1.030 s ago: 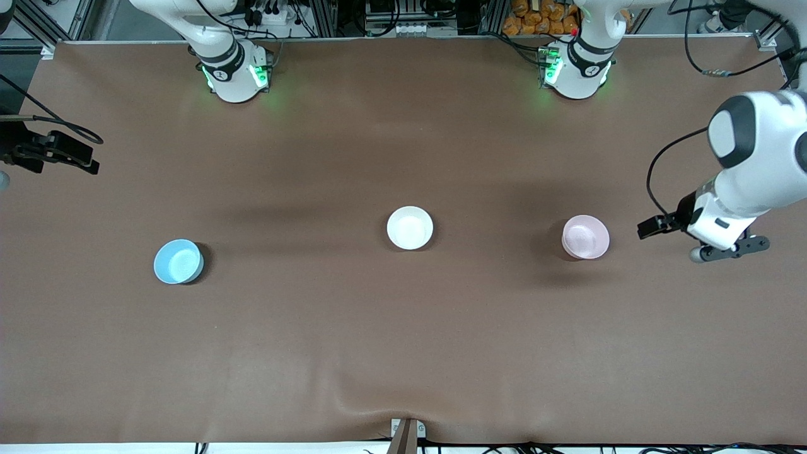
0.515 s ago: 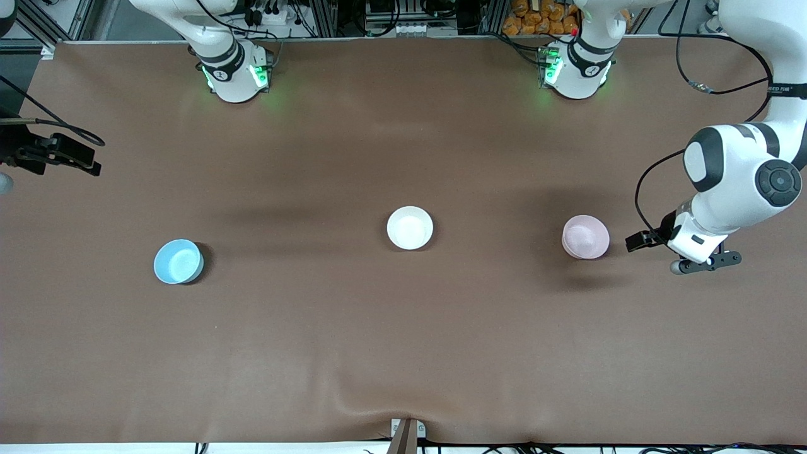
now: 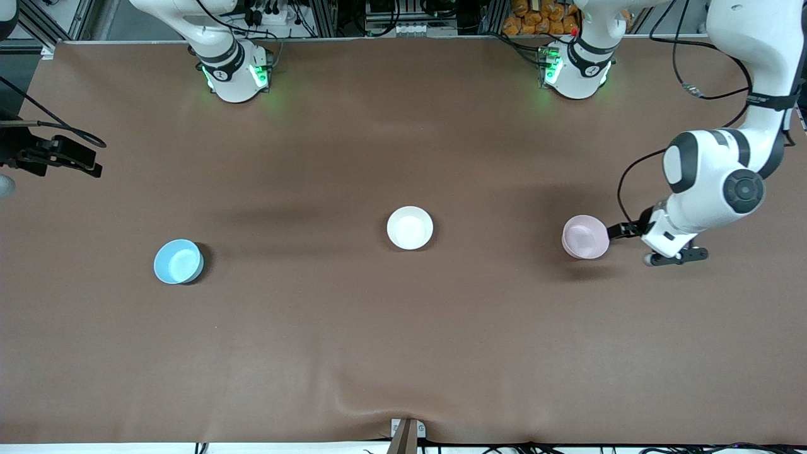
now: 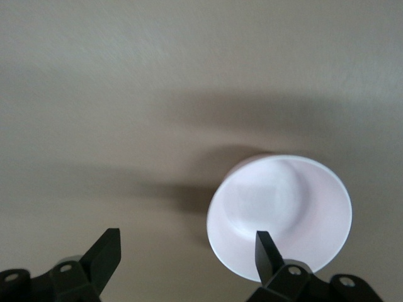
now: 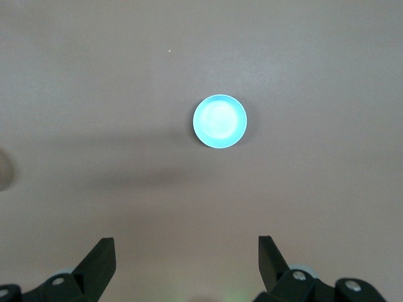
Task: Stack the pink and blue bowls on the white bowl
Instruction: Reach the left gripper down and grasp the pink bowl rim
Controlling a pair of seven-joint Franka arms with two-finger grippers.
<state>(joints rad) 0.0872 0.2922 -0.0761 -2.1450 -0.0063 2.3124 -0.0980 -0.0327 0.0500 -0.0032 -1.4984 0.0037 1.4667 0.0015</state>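
The left gripper has swung in from the counter's edge and now hangs, jaws spread wide, just beside the pink bowl, so a pick looks imminent. The right gripper (also wide) waits high over the blue bowl. The white bowl sits between, nothing stacked yet
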